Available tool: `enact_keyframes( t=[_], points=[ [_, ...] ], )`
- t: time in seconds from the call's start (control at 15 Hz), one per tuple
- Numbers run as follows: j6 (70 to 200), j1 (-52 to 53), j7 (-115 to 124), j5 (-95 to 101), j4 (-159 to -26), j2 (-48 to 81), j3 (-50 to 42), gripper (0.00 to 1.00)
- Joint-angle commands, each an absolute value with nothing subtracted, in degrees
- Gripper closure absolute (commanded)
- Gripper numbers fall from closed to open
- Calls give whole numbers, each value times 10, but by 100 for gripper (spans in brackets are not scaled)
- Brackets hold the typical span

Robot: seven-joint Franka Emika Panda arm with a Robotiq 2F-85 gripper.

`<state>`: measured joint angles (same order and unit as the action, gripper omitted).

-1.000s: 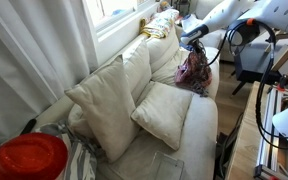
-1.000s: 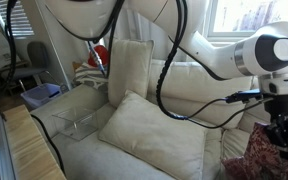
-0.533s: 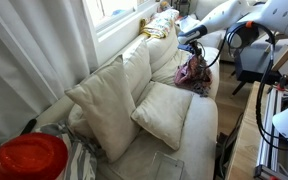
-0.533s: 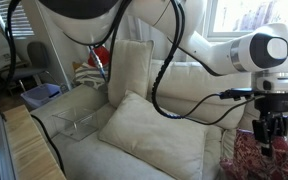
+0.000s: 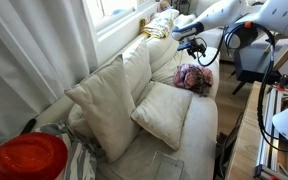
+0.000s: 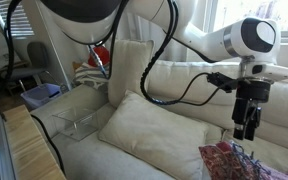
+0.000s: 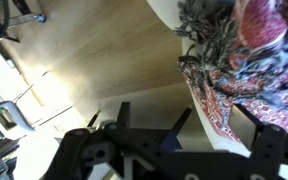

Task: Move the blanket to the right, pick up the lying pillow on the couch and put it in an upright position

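Note:
The patterned red blanket (image 5: 192, 77) (image 6: 234, 162) lies crumpled on the far end of the couch (image 5: 199, 130); the wrist view shows it at the upper right (image 7: 246, 55). My gripper (image 5: 196, 45) (image 6: 246, 126) (image 7: 219, 130) hangs just above it, open, with nothing held between its fingers. The lying pillow (image 5: 164, 112) (image 6: 156, 132) rests flat on the seat in the middle of the couch. It leans against a larger cream pillow (image 5: 106, 100) (image 6: 130, 66) that stands upright at the backrest.
A clear plastic box (image 6: 79, 118) (image 5: 169, 165) sits on the seat at the couch's other end, beside a red round object (image 5: 24, 158). A window and a curtain (image 5: 34, 50) run behind the couch. A chair (image 5: 250, 55) stands beyond it. Wooden floor (image 7: 104, 50) lies beside the couch.
The gripper has opened and let go of the blanket, which dropped in a heap onto the couch. The gripper has risen a little above it.

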<state>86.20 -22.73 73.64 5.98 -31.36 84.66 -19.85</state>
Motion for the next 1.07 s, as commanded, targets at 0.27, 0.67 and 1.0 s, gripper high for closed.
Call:
enact_keyframes(
  t=[0.27, 0.67, 1.0],
  points=[
    [680, -174, 615, 120, -308, 850, -177, 0],
    [664, -161, 614, 124, -285, 857, -172, 0],
    [617, -169, 557, 115, -286, 858, -159, 0]
  ],
)
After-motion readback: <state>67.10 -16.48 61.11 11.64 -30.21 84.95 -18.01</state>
